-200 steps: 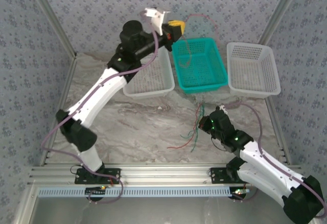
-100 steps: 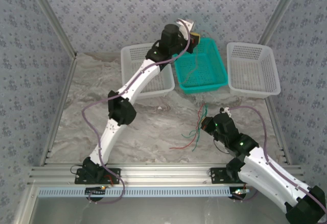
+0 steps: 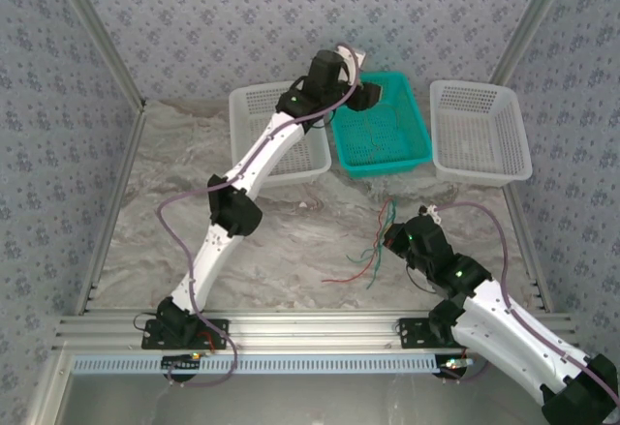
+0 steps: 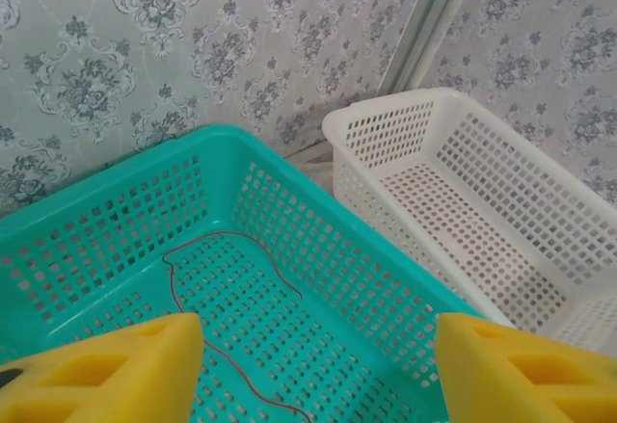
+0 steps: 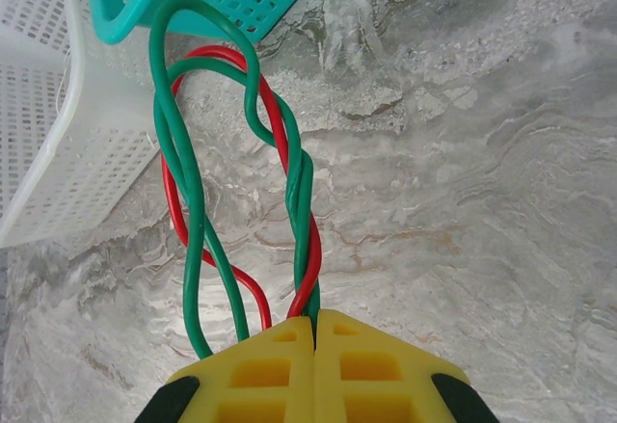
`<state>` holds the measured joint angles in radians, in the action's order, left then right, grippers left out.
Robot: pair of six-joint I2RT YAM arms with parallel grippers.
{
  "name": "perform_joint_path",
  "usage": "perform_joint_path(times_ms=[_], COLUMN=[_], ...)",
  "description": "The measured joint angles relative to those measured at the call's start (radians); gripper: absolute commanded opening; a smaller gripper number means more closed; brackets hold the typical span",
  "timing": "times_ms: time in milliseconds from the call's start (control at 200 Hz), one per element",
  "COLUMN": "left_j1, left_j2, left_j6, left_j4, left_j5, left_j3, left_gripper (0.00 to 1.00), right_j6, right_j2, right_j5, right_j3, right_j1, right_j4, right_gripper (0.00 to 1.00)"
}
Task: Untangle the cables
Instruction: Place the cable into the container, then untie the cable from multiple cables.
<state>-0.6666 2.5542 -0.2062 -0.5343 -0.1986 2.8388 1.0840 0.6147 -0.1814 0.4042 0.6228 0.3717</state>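
Right wrist: right gripper (image 5: 315, 329) pinching cables (image 5: 301, 187) | left gripper (image 4: 316, 351) spread over teal basket (image 4: 214, 136)

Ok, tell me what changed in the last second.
The left gripper swung forward and down over the teal basket and opened, letting go of the red wire, which now lies in the basket. The right gripper stayed shut on the twisted red and green cables; the white baskets did not move.
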Motion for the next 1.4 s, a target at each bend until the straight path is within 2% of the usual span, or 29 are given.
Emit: perform_joint_path(times_ms=[150,260,305,425,500,655,780,894,1044,1229,1399], left_j1=[0.001,0.0,-0.001,0.004,0.019,0.047,0.008,-0.069,-0.204,-0.33,-0.336], left_j2=[-0.12,-0.271,-0.377,-0.712,-0.858,-1.074,-1.203,-1.24,-1.18,-1.081,-1.045], left_j6=[0.016,0.045,0.058,0.068,0.068,0.063,0.048,0.029,0.032,0.122,0.172], left_j4=[-0.103,-0.15,-0.127,0.027,0.091,0.208,0.29,0.377,0.451,0.459,0.465], left_j5=[-0.033,-0.052,-0.059,-0.076,-0.079,-0.076,-0.073,-0.078,-0.081,-0.074,-0.051], left_j3=[0.0,-0.056,-0.169,-0.634,-0.834,-1.167,-1.407,-1.586,-1.747,-1.758,-1.755], left_gripper=[0.6,0.6,0.6,0.61,0.62,0.63,0.62,0.62,0.63,0.65,0.66], right_j6=[-0.01,-0.031,-0.04,-0.069,-0.084,-0.087,-0.052,-0.022,-0.01,-0.056,-0.19], right_j2=[0.0,0.002,0.006,0.029,0.049,0.108,0.173,0.229,0.296,0.346,0.347], right_j5=[-0.018,-0.029,-0.032,-0.033,-0.032,-0.024,0.011,0.058,0.145,0.236,0.271], right_j3=[0.0,0.003,0.01,0.041,0.06,0.076,0.082,0.099,0.152,0.262,0.338], right_j1=[0.0,-0.001,-0.003,-0.019,-0.029,-0.056,-0.108,-0.161,-0.223,-0.238,-0.214], right_j4=[0.007,0.008,0.008,0.006,0.005,-0.032,-0.071,-0.101,-0.123,-0.117,-0.111], right_gripper=[0.0,0.0,0.0,0.0,0.0,0.0,0.0,0.0,0.0,0.0,0.0])
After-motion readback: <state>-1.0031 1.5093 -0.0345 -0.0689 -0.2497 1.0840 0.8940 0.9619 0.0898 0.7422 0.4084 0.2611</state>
